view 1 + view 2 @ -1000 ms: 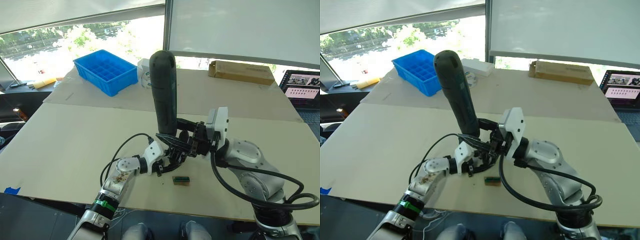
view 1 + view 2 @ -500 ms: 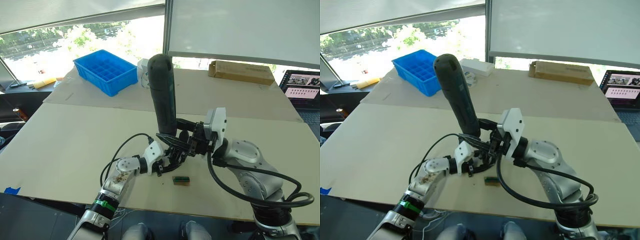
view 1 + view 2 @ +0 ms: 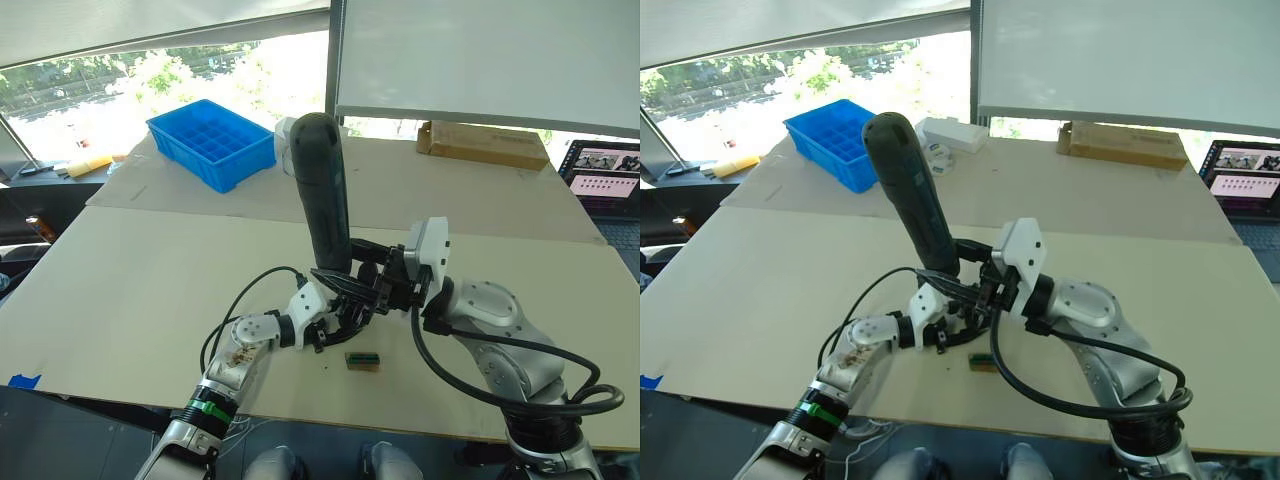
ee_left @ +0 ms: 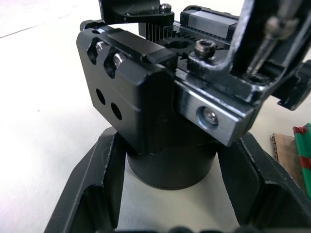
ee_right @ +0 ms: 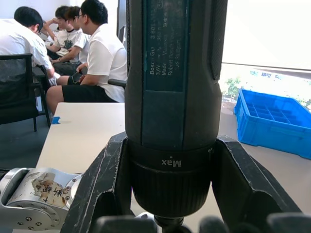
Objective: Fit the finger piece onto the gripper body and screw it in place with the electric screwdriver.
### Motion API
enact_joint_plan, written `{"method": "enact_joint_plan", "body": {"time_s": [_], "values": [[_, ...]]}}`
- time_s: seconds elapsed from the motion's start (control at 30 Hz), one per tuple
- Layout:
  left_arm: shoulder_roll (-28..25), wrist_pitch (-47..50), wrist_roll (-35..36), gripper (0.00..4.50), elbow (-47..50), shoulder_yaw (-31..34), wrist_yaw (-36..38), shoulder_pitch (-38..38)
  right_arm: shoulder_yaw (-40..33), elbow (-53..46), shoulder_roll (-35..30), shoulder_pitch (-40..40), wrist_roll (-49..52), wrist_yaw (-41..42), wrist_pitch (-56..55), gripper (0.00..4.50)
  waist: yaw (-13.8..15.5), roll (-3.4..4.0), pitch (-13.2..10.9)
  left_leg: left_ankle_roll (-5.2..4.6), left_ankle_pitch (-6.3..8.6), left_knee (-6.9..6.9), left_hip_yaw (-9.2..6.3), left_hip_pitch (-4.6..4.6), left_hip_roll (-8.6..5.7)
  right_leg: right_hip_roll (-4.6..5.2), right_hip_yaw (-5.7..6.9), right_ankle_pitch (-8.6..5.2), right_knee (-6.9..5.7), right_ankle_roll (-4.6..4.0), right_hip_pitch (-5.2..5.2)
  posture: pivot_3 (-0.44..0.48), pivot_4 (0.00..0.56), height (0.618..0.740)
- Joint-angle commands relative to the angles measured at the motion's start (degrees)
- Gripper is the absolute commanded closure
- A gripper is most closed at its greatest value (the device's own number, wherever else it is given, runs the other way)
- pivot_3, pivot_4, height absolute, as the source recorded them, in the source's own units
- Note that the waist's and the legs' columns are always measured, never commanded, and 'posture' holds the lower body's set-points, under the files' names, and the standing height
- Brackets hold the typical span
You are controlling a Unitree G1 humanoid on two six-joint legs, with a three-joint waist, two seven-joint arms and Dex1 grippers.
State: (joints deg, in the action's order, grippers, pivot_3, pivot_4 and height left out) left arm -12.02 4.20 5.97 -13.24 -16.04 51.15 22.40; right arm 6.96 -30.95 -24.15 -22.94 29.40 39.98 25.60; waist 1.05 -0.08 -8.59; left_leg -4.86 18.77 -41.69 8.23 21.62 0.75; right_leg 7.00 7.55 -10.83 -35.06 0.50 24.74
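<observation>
The gripper body (image 4: 160, 121) is pinched steady by the left tool (image 4: 170, 194), so the electric screwdriver (image 3: 325, 190), clamped upright in the right tool (image 5: 170, 194), can be lined up on the screw.

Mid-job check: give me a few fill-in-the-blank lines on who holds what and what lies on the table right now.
1. The right gripper is shut on the ______, held upright.
2. The left gripper is shut on the round base of the ______.
3. The screwdriver's metal bit points down at the top of the ______.
4. The compartment tray at the far left of the table is coloured ______.

Missing words: electric screwdriver; gripper body; gripper body; blue
</observation>
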Motion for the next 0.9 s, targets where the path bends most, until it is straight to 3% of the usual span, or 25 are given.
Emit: {"method": "enact_joint_plan", "body": {"time_s": [0.03, 0.9], "values": [[0.31, 1.85, -0.46, 2.24, -1.09, -1.88, 0.32, -1.47, -0.57, -1.89, 0.36, -0.52, 0.72, 0.15, -1.25, 2.61, 0.0, 0.0, 0.0, 0.0, 0.0, 0.0, 0.0, 0.0, 0.0, 0.0, 0.0, 0.0, 0.0, 0.0, 0.0, 0.0, 0.15, 0.74], [0.28, 2.11, -0.35, 2.24, -1.14, -1.78, 0.34, -1.46, -1.57, 0.12, 0.12, 2.58, -0.37, -0.43, -2.8, 2.61, -0.01, 0.0, 0.0, 0.0, 0.0, 0.0, -0.01, 0.0, 0.0, 0.04, -0.01, 0.0, 0.01, 0.0, 0.0, 0.0, 0.15, 0.74]]}}
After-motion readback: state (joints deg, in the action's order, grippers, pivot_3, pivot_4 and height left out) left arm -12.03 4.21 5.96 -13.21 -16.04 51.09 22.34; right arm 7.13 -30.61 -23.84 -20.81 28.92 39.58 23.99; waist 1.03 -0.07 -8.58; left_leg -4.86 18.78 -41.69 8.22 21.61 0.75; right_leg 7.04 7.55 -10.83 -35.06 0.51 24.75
